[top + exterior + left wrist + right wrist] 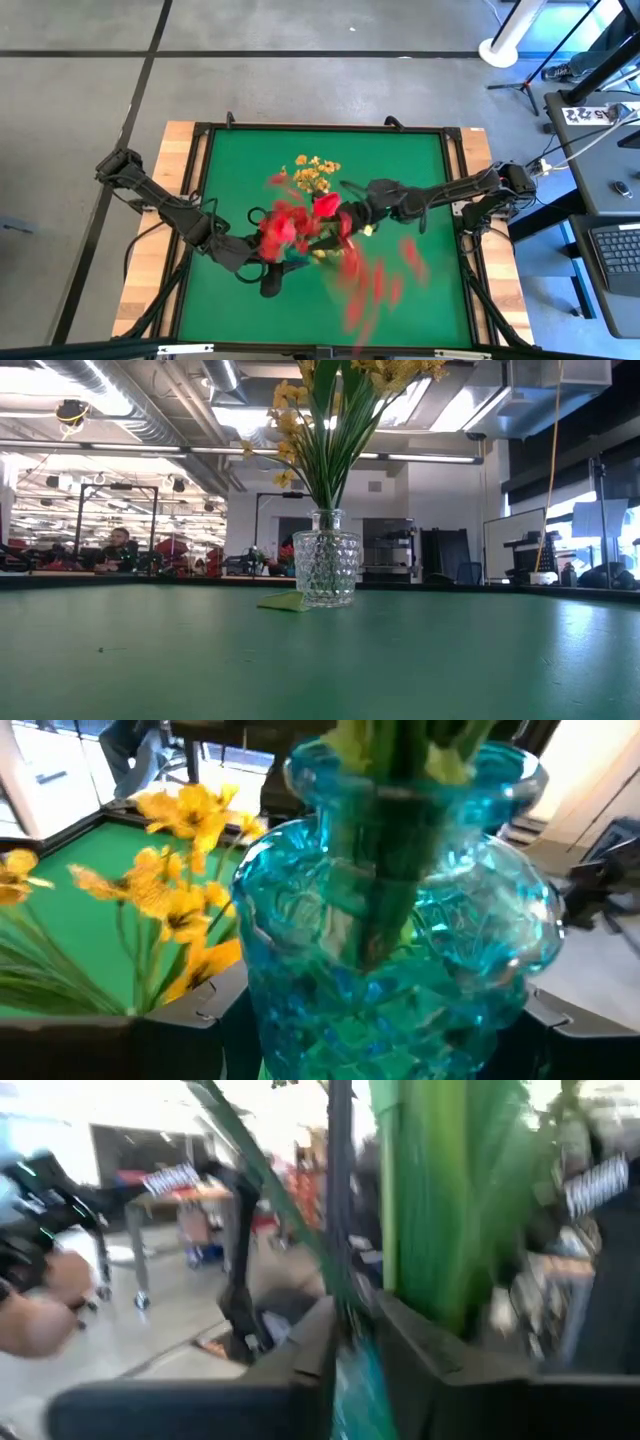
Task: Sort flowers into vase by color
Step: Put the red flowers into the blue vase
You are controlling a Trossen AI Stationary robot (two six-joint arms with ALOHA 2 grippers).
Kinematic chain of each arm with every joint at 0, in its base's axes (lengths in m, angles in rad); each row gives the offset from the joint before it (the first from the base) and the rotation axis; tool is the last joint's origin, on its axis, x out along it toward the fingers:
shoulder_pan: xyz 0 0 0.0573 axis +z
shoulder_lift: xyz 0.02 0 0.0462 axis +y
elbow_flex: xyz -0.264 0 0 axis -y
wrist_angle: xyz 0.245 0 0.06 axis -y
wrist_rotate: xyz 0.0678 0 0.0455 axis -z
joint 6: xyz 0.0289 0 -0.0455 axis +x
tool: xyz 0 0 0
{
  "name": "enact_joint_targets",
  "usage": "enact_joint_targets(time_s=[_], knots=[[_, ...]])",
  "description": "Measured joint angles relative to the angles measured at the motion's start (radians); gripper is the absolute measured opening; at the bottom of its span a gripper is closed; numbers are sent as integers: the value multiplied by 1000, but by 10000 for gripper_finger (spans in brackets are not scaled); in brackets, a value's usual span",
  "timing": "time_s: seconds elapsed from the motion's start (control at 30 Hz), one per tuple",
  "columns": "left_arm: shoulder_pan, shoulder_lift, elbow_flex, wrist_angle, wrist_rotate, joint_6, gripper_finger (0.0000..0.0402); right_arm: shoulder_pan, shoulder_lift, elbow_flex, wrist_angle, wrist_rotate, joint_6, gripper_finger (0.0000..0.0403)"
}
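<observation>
- The green table (420, 180) is seen from above, and both dark arms reach toward its middle.
- The left gripper (272, 268) is over the front middle of the table. Its wrist view shows a blue glass vase (400, 950) very close, filling the picture between the fingers. It seems to hold this vase, with the fingers a little over half open.
- Green stems (395, 830) stand inside the blue glass vase and go up out of its mouth.
- The red flowers (290, 225) are a cluster over the left gripper, at the middle of the table. Some red streaks (375, 285) spread toward the front right side; they are blurred.
- The right gripper (345, 222) is just beside the red flowers. In its wrist view the two dark fingers stand apart, with green stems (440, 1210) just beyond them. Whether they press the stems I cannot tell.
- The yellow flowers (312, 172) stand behind the red ones, toward the far side of the table.
- In the low view a clear glass vase (326, 568) stands upright on the table, and the yellow flowers are in it on long green stems.
- A small green leaf (282, 602) lies on the table, touching the foot of the clear vase.
</observation>
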Motion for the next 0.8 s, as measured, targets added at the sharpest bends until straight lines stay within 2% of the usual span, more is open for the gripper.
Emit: enact_joint_targets(time_s=[0.2,0.33,0.47,0.8], knots=[[-22,-1,2,-7,-13,-21,242,-1,0,1,-7,-8,-2,166],[-26,-2,2,-17,-25,-31,242,-2,-6,0,-14,-13,-3,210],[-27,-2,2,-11,-33,-34,242,-5,-28,-1,-45,-3,-5,224],[-29,-6,6,8,-68,-63,242,-7,-82,-2,-166,46,-57,214]])
